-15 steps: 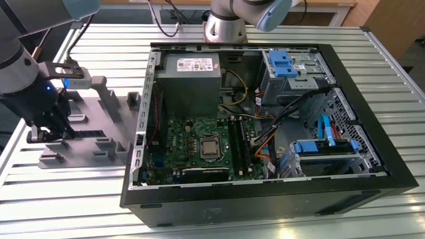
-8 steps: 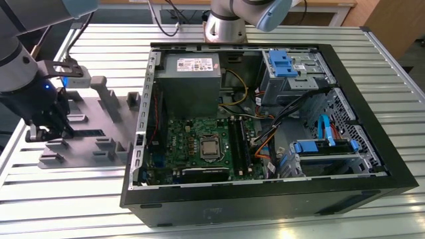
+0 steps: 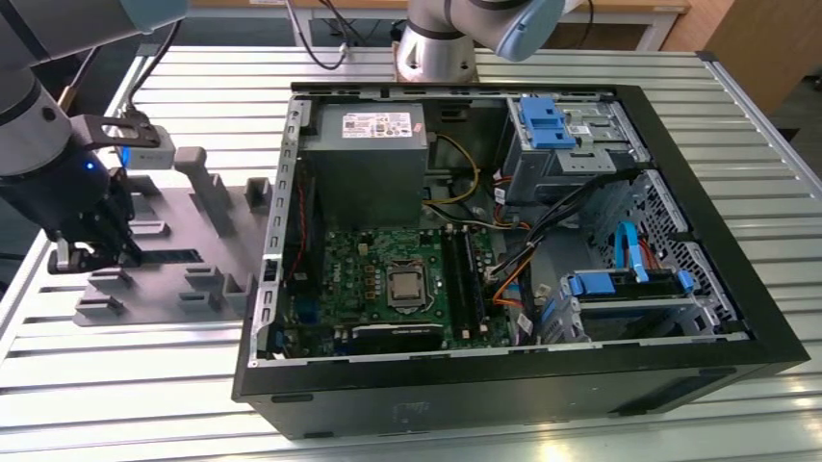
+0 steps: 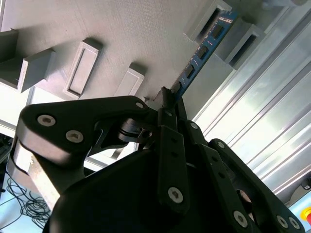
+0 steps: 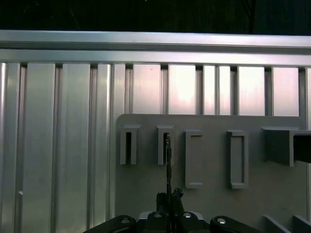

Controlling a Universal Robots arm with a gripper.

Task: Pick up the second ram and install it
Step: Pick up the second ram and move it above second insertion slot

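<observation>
Slatted aluminium table (image 3: 129, 385), arm (image 3: 38, 135) vertical over grey fixture (image 3: 192, 231), pincer (image 4: 167, 97) narrow, tight on the second ram (image 4: 201, 53).

The power supply label (image 3: 376, 123) carries print too small to read.

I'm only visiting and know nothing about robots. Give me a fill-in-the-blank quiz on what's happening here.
1. The gripper is shut on one end of the thin ___ ram.
2. The ram's far end is in the air above the grey ___, beside the computer.
3. The motherboard lies inside the open black ___.

Missing words: blue; fixture; case.
</observation>
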